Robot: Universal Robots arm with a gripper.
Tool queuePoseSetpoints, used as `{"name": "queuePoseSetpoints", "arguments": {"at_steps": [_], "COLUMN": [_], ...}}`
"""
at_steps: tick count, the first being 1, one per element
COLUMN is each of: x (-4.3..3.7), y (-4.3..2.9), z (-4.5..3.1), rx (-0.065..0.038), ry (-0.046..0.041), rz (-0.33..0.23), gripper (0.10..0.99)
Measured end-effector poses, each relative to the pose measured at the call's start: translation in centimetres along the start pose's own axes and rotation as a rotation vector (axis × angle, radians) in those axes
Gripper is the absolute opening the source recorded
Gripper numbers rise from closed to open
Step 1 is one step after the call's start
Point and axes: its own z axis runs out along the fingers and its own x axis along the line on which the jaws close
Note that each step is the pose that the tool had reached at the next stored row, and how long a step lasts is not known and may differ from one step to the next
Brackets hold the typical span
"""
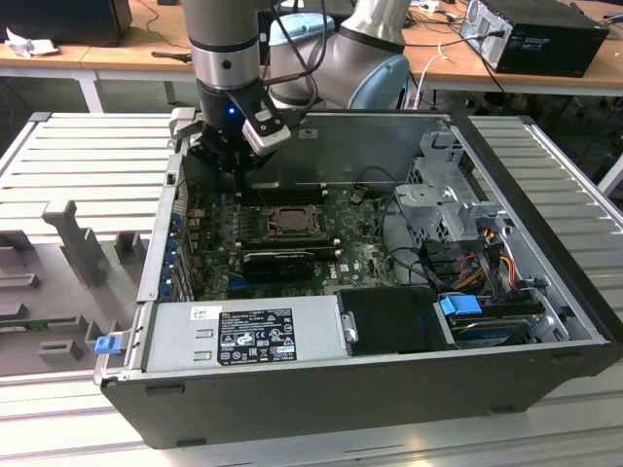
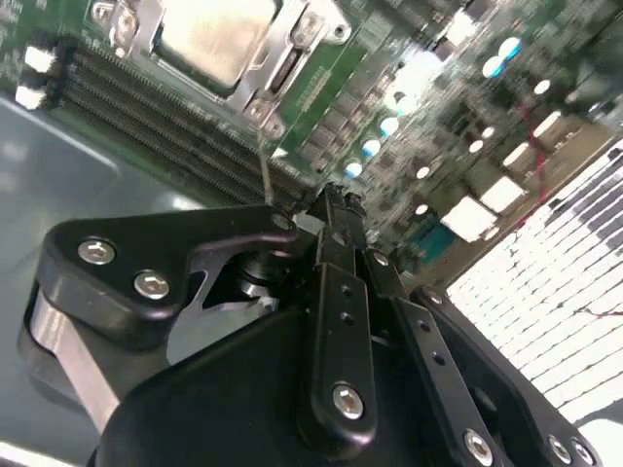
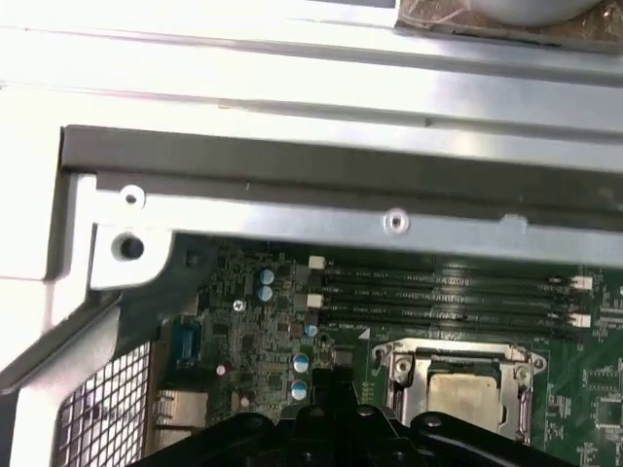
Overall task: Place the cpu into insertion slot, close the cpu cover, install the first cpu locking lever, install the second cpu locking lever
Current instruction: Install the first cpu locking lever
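Grey ribbed metal makes up the table [image 1: 88, 165], on which the open black computer case [image 1: 389, 389] is laid. Within it the green motherboard [image 1: 365, 253] is exposed, and a silver power supply [image 1: 243, 331] is set along the near wall in the exterior view. The arm [image 1: 229, 49] is seen reaching down into the case at the exterior view's left. Its gripper [image 1: 238, 167] is held over the board's far edge, just beside the long black memory slots [image 3: 438, 297] and near the insertion slot [image 1: 265, 226], though apart from it. The cpu cover [image 3: 401, 377] is seen lying flat on the slot, and the cpu [image 3: 465, 397] — pale beige in both wrist views — is seated inside, framed by the cover's window. In the second wrist view the fingertips [image 2: 336, 209] are drawn together at one point — nothing is pinched there.
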Motion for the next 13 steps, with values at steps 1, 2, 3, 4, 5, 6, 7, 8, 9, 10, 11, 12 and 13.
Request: {"name": "queuePoseSetpoints", "arguments": {"at_steps": [1,2,3,4,5,6,7,8,9,10,11,12,13], "x": [-0.1,-0.26,-0.48,-0.65,-0.84,-0.98,-1.25,-1.51,-1.72,-1.85,-1.96,-2.08,-2.18], "y": [0.15,0.22,0.23,0.22,0.21,0.2,0.18,0.16,0.14,0.13,0.13,0.12,0.11], "z": [0.05,0.09,0.13,0.15,0.16,0.17,0.2,0.23,0.26,0.28,0.29,0.32,0.33], "rx": [0.0,0.0,0.0,0.0,0.0,0.0,0.0,0.0,0.0,0.0,0.0,0.0,0.0], "ry": [0.0,0.0002,0.0002,0.0001,0.0,0.0001,0.0001,0.0001,0.0001,0.0001,0.0001,0.0001,0.0001], "rz": [0.0,0.0,0.0,0.0,0.0,0.0,0.0,0.0,0.0,0.0,0.0,0.0,0.0], "gripper": [0.106,0.106,0.106,0.106,0.106,0.106,0.106,0.106,0.106,0.106,0.106,0.106,0.106]}}
